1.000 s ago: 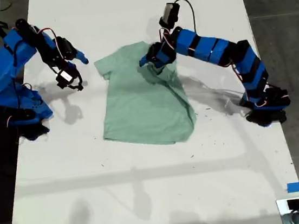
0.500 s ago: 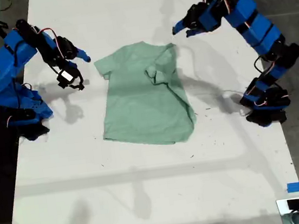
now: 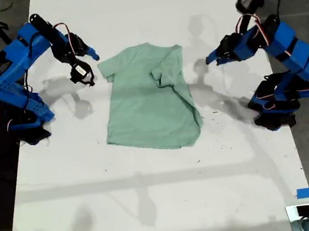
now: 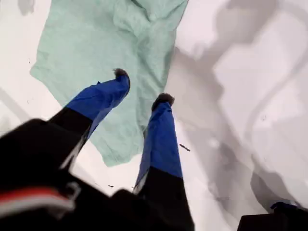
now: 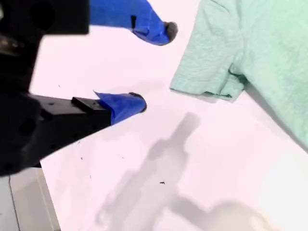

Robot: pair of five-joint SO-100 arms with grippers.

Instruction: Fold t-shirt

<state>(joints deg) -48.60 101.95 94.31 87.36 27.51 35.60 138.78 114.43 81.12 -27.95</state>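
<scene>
The pale mint-green t-shirt [image 3: 147, 102] lies spread on the white table, with the sleeve on the exterior view's right folded in over its body. My first gripper [image 3: 213, 59] hangs open above bare table on the exterior view's right of the t-shirt, holding nothing. The first wrist view has its fingertips apart [image 4: 142, 86] with the t-shirt [image 4: 91, 43] below them. My second gripper [image 3: 89, 68] is open beside the sleeve on the exterior view's left, clear of the cloth. In the second wrist view that gripper [image 5: 154, 66] stands next to the sleeve hem [image 5: 207, 86].
The white table [image 3: 153, 194] runs well past the shirt toward the exterior view's bottom. A blue tape mark [image 3: 304, 193] sits near the exterior view's bottom right. Arm bases stand at the table's side edges [image 3: 28, 122] [image 3: 273, 115]. Dark floor borders both sides.
My first gripper let go of the folded sleeve, lifted off the shirt and drew back toward the exterior view's right. My second gripper shifted a little toward the other sleeve.
</scene>
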